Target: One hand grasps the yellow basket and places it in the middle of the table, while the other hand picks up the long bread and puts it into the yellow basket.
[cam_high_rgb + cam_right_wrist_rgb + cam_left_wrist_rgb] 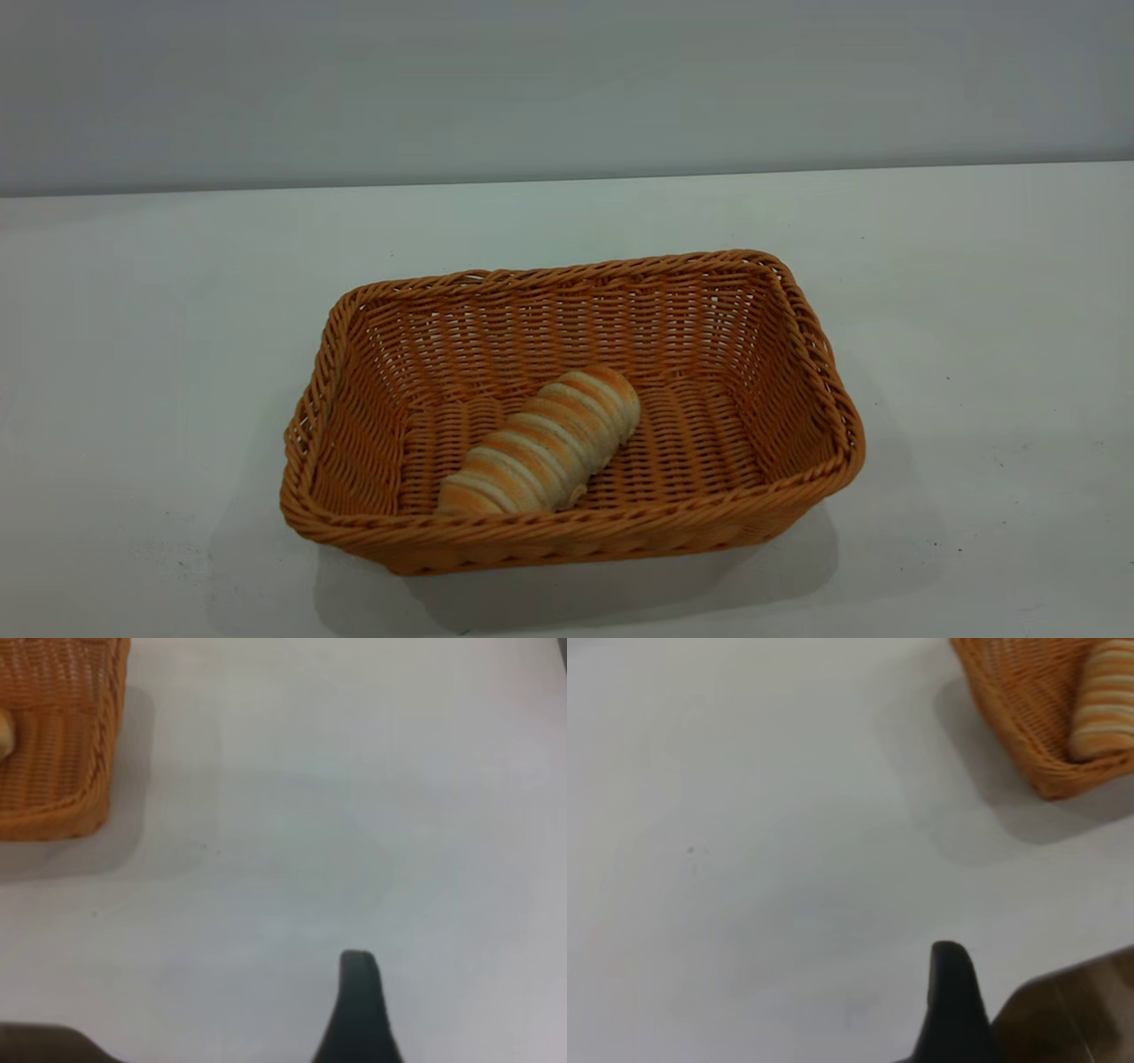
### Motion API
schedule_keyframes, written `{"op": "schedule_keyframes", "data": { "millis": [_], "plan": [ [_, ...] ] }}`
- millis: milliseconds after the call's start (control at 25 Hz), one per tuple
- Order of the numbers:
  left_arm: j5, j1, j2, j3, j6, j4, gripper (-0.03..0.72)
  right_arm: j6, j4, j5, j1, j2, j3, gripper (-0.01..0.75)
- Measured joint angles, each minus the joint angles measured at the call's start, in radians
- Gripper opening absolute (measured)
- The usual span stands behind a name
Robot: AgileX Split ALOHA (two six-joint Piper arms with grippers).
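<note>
The white table [974,354] carries only the yellow basket [797,354].

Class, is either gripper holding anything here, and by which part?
Nothing is held. The striped cream bread roll lies loose inside the orange woven wicker basket; both grippers are away from it.

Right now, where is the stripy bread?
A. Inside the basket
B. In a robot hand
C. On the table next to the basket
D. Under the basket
A. The long bread lies slantwise on the woven floor of the yellow basket, with no gripper touching it.
</note>
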Motion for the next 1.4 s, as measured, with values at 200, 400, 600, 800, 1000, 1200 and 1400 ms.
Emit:
{"op": "schedule_keyframes", "data": {
  "millis": [200,400,600,800,1000,1200,1400],
  "plan": [
    [0.000,0.050,0.000,0.000,0.000,0.000,0.577,0.000,0.000,0.000,-0.002,0.000,0.000,0.589],
    [0.000,0.050,0.000,0.000,0.000,0.000,0.577,0.000,0.000,0.000,0.012,0.000,0.000,0.589],
    [0.000,0.050,0.000,0.000,0.000,0.000,0.577,0.000,0.001,0.000,0.063,0.000,0.000,0.589],
    [0.000,0.050,0.000,0.000,0.000,0.000,0.577,0.000,0.001,0.000,0.065,0.000,0.000,0.589],
    [0.000,0.050,0.000,0.000,0.000,0.000,0.577,0.000,0.001,0.000,0.065,0.000,0.000,0.589],
    [0.000,0.050,0.000,0.000,0.000,0.000,0.577,0.000,0.001,0.000,0.065,0.000,0.000,0.589],
    [0.000,0.050,0.000,0.000,0.000,0.000,0.577,0.000,0.001,0.000,0.065,0.000,0.000,0.589]
  ]
}}
